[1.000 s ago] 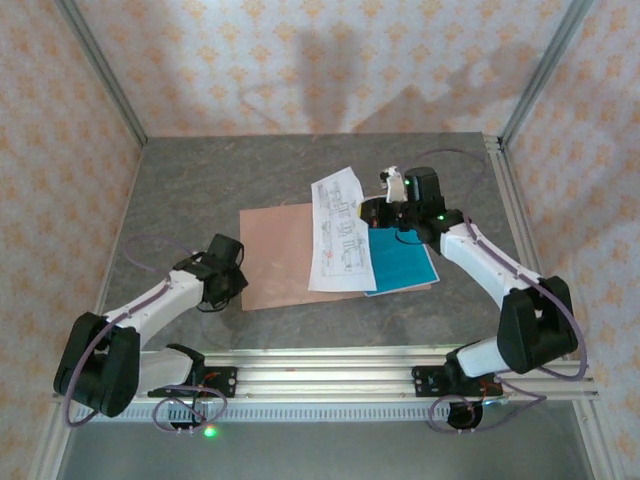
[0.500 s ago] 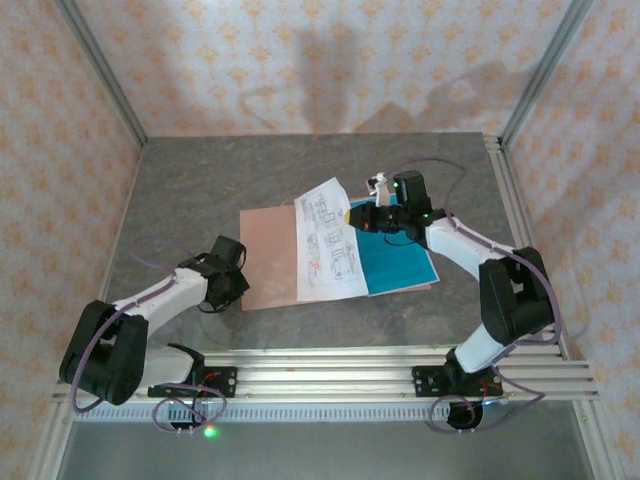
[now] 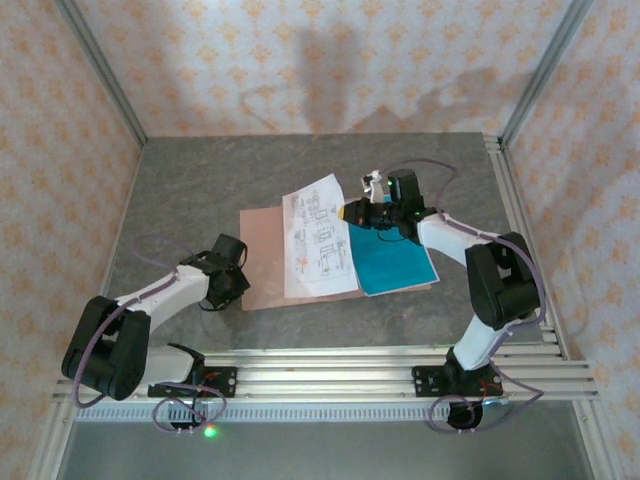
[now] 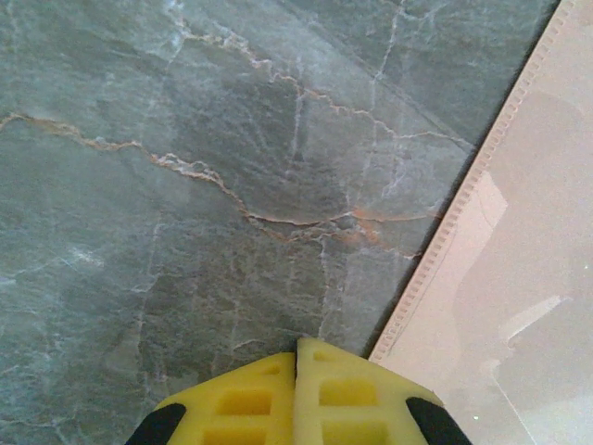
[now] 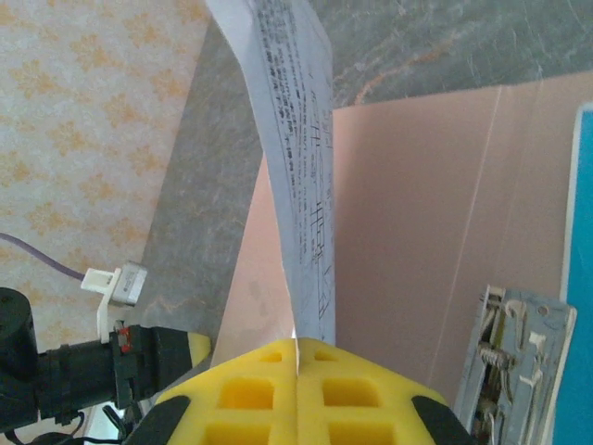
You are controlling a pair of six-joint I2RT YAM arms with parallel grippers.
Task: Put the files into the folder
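Note:
The pinkish-brown folder (image 3: 264, 258) lies open and flat mid-table. One file, the white printed sheet (image 3: 320, 238), hangs over the folder's middle, lifted at its right edge, where my right gripper (image 3: 349, 213) is shut on it. The right wrist view shows that sheet (image 5: 301, 167) rising edge-on from the closed fingertips (image 5: 296, 345) above the folder (image 5: 417, 232). The other file, the teal sheet (image 3: 396, 262), lies flat on the folder's right part. My left gripper (image 3: 240, 287) is shut and empty. Its tips (image 4: 298, 349) sit low over bare table just beside the folder's left edge (image 4: 519, 306).
The grey marble tabletop (image 3: 200, 190) is ringed by patterned walls, with an aluminium rail (image 3: 330, 375) along the near edge and another (image 3: 512, 210) on the right. My left arm's wrist (image 5: 83, 371) shows beyond the folder in the right wrist view.
My right gripper has carried the white sheet leftward, further over the folder, uncovering more of the teal sheet. The left gripper has stayed at the folder's left edge.

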